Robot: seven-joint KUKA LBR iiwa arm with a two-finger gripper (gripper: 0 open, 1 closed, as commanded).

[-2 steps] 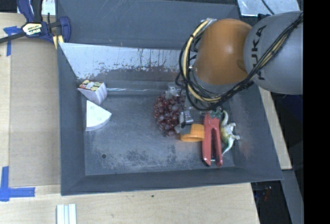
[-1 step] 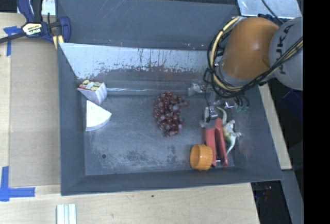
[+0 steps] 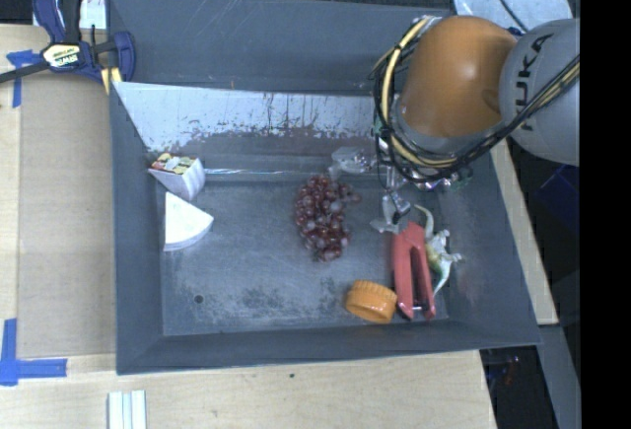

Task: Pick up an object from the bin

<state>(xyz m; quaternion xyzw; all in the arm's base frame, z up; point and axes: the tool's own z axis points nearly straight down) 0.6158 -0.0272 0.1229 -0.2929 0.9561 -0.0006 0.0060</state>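
My claw (image 3: 393, 208) low at the bin's (image 3: 246, 42) right, beside dark grapes (image 3: 321, 216), by a red tool's (image 3: 408, 267) far end, its opening I cannot tell

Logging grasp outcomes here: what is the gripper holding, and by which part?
Cannot be told. The gripper hangs beside the bunch of dark red grapes, over the upper end of the red plastic long-handled tool, its tip largely hidden by the arm.

Grape bunch (image 3: 321, 215) centre of bin (image 3: 138, 250); wedge (image 3: 185, 222) left; round cap (image 3: 371, 301) front right, perhaps touching long tool (image 3: 409, 269).
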